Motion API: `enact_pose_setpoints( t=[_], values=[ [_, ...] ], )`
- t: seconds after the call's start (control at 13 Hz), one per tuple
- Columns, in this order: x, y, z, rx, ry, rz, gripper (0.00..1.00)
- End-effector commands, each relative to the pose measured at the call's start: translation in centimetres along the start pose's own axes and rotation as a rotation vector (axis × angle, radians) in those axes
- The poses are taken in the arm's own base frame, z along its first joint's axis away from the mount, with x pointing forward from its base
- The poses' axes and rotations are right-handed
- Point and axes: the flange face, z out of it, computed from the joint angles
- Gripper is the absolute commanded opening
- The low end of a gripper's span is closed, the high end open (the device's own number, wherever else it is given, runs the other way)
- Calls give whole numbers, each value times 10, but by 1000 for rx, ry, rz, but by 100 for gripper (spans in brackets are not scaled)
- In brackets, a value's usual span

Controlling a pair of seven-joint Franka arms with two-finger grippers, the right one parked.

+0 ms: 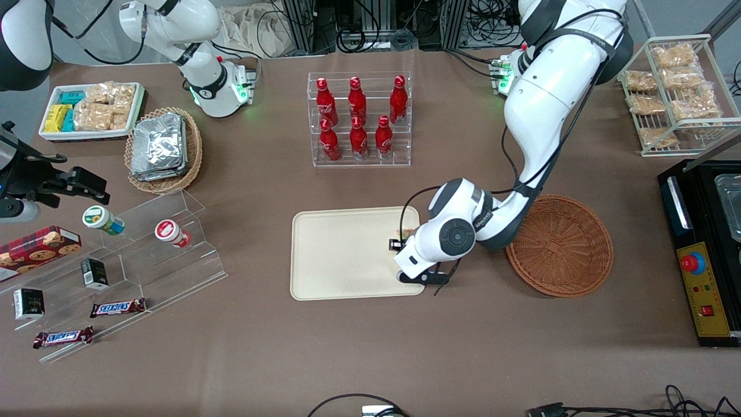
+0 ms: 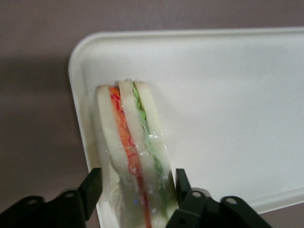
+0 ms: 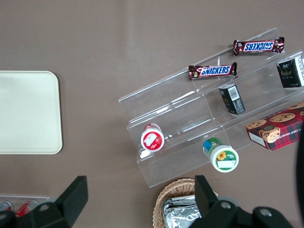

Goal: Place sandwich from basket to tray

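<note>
The sandwich [image 2: 130,142], white bread with orange-red and green layers in clear wrap, stands on edge between the black fingers [image 2: 92,187] of my left gripper [image 2: 138,183], which is opening. It is at a corner of the cream tray [image 2: 228,95], close to the rim; I cannot tell whether it touches the tray. In the front view the gripper [image 1: 405,240] is over the tray [image 1: 341,255] at the end nearest the reddish-brown basket [image 1: 560,246], and only a sliver of the sandwich [image 1: 407,233] shows beside the wrist. The basket holds nothing.
A clear rack of red bottles [image 1: 359,119] stands farther from the front camera than the tray. A tan basket of foil packets [image 1: 163,149] and stepped acrylic shelves with snacks [image 1: 116,272] lie toward the parked arm's end. A black control box [image 1: 703,255] sits at the working arm's end.
</note>
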Motion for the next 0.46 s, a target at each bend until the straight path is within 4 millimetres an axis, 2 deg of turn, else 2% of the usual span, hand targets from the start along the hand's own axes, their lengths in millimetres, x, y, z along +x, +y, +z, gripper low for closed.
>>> enact_pose_setpoints(
  t=[0.0,0.08,0.23,0.38],
  values=[
    [-3,-14,-84,17,33,-28,100],
    [-2,-36,-121,33,25,-57,100],
    [-20,-63,-200,76,18,-91,100],
    [-38,-113,-273,116,13,-153,100]
  ],
)
